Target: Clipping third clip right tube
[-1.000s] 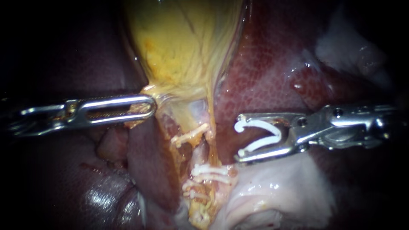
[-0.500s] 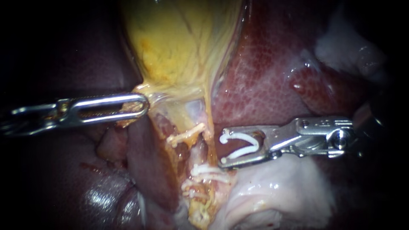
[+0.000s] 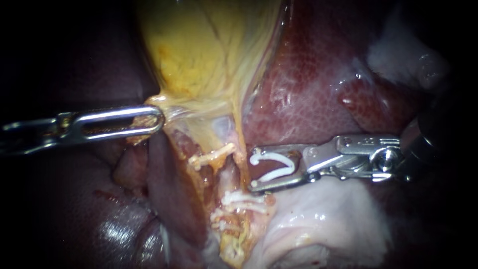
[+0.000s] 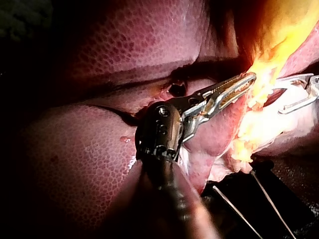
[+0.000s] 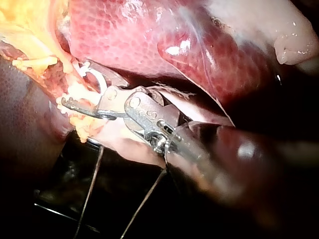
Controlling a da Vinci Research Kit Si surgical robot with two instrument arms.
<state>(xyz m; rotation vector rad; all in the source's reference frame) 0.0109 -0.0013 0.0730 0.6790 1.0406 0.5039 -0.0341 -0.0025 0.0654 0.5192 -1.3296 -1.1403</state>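
Jaws of my right instrument (image 3: 253,169) stood apart, both touching the open, curved white plastic clip (image 3: 274,167) cradled between them, just beside the pale, stringy tube (image 3: 234,174). My left instrument's (image 3: 158,119) slotted steel jaws pinched glossy yellow gallbladder (image 3: 199,55) tissue above that tube.

Shiny silver steel up front on both, dark glossy shafts behind. Left instrument (image 3: 157,117): long skinny claw, rounded tip, slot right down the middle, fine ridged teeth on the inside in its wrist cam, plus a dark rounded knuckle dotted with small round screws. Right instrument (image 3: 255,168): chunkier claw, flat straight arms, little pin at the hinge, bigger round screw head toward 3 o'clock, then black shaft.
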